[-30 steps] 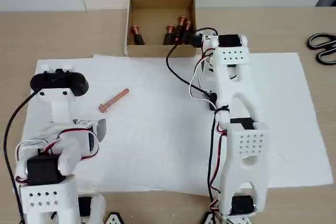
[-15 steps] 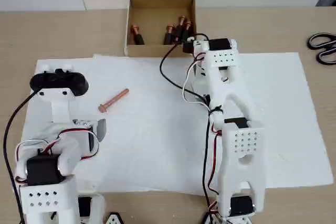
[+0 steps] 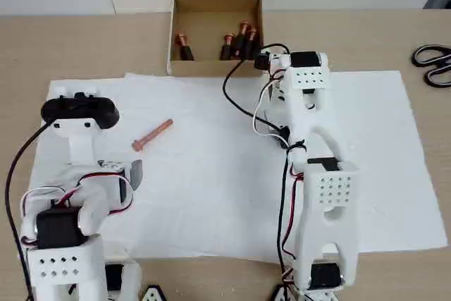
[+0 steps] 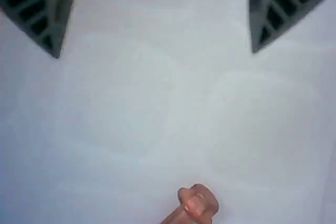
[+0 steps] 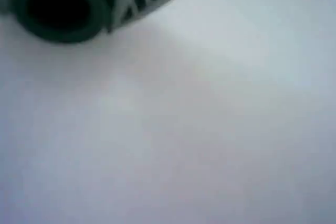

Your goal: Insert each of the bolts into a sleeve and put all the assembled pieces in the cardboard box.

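We saw copper-coloured metal bolt [image 3: 152, 135] lying loose on white paper sheet [image 3: 211, 195], near left gripper [image 4: 156, 50], its fingers spread wide above sheet. We noted right gripper [image 5: 105, 11] pinching black hollow cylindrical sleeve [image 5: 58, 9] beside brown cardboard box [image 3: 171, 33]. We judged bolt light, rigid, smooth, prone to roll; best gripped across mid-shank.

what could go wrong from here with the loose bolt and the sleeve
1. The bolt lies loose on the paper, not between the left gripper's open fingers; a skewed grab could roll it away.
2. How firmly the sleeve is held can't be told; it might slip when the bolt is pushed in.
3. The right arm's cable loops near the box and might snag its wall.
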### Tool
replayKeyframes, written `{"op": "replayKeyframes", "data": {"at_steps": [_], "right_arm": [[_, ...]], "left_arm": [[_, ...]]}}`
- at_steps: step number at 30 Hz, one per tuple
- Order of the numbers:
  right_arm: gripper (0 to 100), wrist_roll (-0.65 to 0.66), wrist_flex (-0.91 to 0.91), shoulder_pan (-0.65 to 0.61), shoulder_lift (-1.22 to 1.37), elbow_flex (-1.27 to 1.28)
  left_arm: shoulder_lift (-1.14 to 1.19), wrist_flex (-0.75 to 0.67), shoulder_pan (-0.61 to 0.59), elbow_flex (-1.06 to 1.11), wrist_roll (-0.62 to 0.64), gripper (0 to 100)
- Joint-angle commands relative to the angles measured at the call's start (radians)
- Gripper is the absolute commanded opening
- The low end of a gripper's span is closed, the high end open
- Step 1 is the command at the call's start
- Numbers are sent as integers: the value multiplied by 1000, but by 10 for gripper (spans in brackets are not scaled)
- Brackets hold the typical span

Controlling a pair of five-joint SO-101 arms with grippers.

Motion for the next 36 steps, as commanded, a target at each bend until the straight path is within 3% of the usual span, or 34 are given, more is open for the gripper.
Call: {"op": "replayKeyframes", "data": {"at_steps": [1,6,14,19,24,30,36], "right_arm": [[4,25,53,28,-84,-55],[4,25,59,47,-266,-52],[4,25,59,54,-435,84],[4,25,58,82,-460,152],[4,23,61,105,-463,157],[4,18,61,97,-463,157],[4,18,61,97,-463,157]], "left_arm": [[-2,-6,0,-53,-3,224],[152,58,-3,-202,-3,224],[706,178,0,-656,-29,222],[1065,184,0,-837,-336,221],[1326,176,2,-966,-482,221],[1496,170,17,-1132,-505,171],[1577,126,89,-1139,-509,156]]}}
